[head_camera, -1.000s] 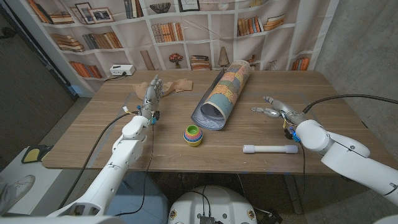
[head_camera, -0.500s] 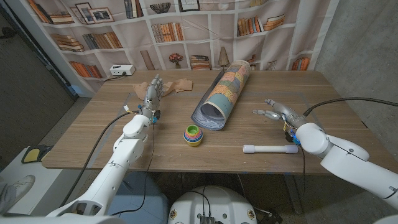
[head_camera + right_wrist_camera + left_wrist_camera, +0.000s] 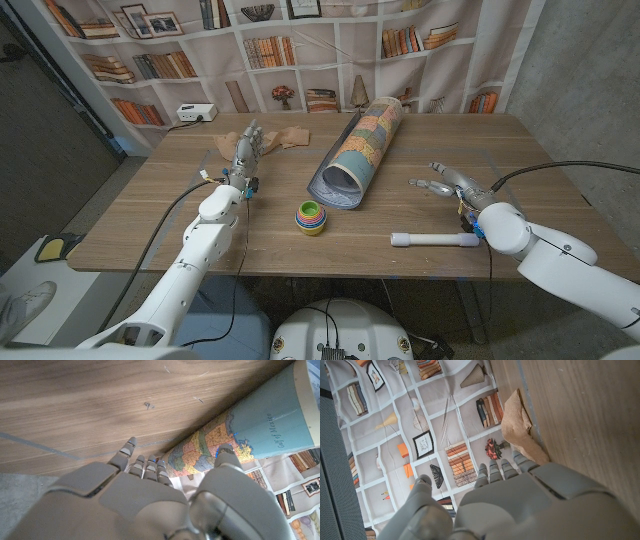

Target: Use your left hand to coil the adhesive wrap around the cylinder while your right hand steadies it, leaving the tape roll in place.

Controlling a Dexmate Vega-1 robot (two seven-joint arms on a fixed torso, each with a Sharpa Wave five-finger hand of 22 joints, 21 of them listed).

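From the head view, the wooden surface [image 3: 300, 245] carries a rolled map cylinder [image 3: 360, 150] lying at a slant across its middle, its open end toward the robot and its far end by the bookshelf backdrop [image 3: 300, 50]. The left hand [image 3: 245, 150] stands near the far left part of the surface, fingers together and pointing away, holding nothing, just beside a crumpled tan wrap [image 3: 285, 137] that lies flat near the back edge, well apart from the cylinder. The right hand [image 3: 440, 180] hovers to the right of the cylinder with fingers spread and empty, apart from it. A stack of coloured rings [image 3: 311, 217] sits near the cylinder's open end, a white tube [image 3: 435, 239] lies near the front right, and a white box [image 3: 197, 113] rests at the far left corner. The left wrist view adds the wrap's texture [image 3: 520, 427]: a folded tan piece with a raised edge, just beyond the left hand's fingertips [image 3: 492, 467]; whether they touch it cannot be told, and the palm side is hidden. The right wrist view shows the cylinder's printed map [image 3: 250, 435] close up, with coloured regions and blue sea, and the right hand's fingers [image 3: 145, 467] reaching toward it, with a strip of bare wood between; one of the cylinder's ends shows at the upper right there.
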